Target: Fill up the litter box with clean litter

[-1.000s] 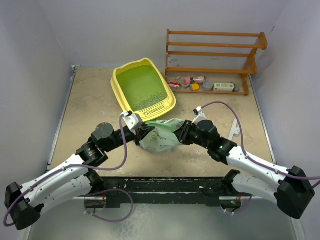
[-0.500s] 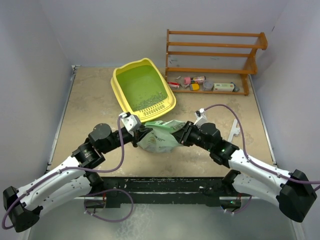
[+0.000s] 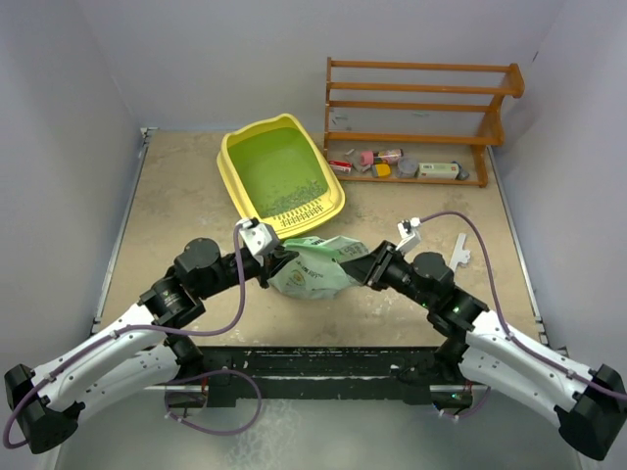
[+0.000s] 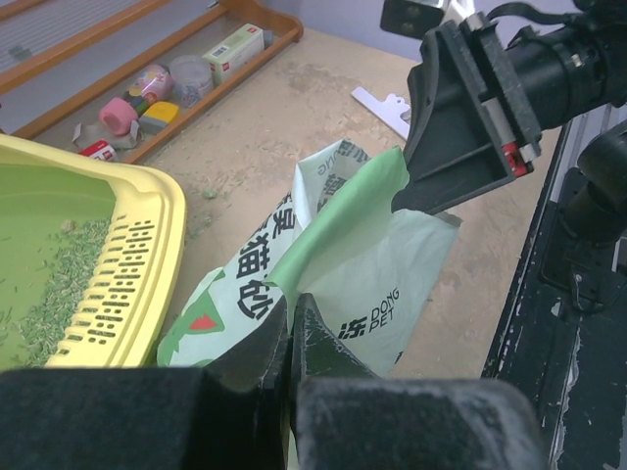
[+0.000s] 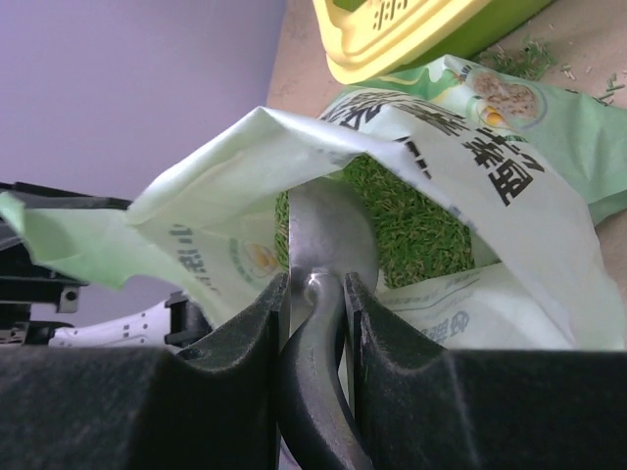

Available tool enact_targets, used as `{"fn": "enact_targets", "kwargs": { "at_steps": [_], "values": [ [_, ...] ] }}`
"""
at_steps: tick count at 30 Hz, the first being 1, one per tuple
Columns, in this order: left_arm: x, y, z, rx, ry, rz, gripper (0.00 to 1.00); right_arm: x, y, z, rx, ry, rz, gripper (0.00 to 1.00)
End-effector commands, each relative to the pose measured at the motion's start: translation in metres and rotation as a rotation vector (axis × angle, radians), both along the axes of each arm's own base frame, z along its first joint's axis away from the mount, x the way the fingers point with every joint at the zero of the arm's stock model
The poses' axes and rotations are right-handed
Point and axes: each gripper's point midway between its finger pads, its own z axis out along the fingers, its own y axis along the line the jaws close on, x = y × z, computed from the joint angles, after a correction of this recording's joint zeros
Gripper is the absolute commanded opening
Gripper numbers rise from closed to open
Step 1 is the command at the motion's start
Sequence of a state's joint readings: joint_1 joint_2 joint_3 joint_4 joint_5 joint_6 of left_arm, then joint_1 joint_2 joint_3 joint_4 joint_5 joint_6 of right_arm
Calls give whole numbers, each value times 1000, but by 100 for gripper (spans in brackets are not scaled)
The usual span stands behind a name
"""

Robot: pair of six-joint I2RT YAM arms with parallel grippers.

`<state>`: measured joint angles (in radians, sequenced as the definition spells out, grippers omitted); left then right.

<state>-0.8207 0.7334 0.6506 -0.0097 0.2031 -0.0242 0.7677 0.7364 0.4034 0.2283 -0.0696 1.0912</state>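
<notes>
Tan table (image 3: 186, 206), L claw (image 3: 278, 262) pinching bag (image 3: 315, 272), R claw (image 3: 372, 266) gripping scoop (image 5: 328, 230) inside, R arm drawn back

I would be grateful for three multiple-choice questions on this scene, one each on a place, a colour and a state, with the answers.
1. Where is the bowl of the scoop?
A. in the litter box
B. inside the mouth of the bag
C. on the wooden rack

2. What colour is the litter box's rim?
A. blue
B. yellow
C. red

3. How is the left gripper?
A. wide open
B. shut on the scoop
C. shut on the bag's edge

Answers:
1 B, the right wrist view shows the bowl against the litter within the bag.
2 B, the rim is yellow in the top view.
3 C, its fingers pinch the green plastic.
</notes>
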Motion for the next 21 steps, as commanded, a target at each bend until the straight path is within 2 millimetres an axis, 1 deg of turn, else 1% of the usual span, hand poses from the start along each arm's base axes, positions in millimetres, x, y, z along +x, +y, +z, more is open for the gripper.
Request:
{"fn": "enact_targets", "kwargs": {
  "at_steps": [1, 7, 11, 20, 21],
  "values": [
    [5, 2, 43, -75, -92, 23, 0, -11, -2, 50, 142, -85, 15, 0],
    [4, 5, 46, -73, -75, 33, 0, -17, -18, 54, 133, -100, -23, 0],
    [-1, 7, 46, -81, -54, 25, 0, -22, -33, 51, 104, -96, -63, 0],
    [-10, 23, 34, -67, 8, 63, 0, -36, -68, 56, 82, -117, -140, 0],
    [-11, 24, 32, -62, 14, 67, 0, -38, -72, 53, 69, -106, -149, 0]
  ]
}}
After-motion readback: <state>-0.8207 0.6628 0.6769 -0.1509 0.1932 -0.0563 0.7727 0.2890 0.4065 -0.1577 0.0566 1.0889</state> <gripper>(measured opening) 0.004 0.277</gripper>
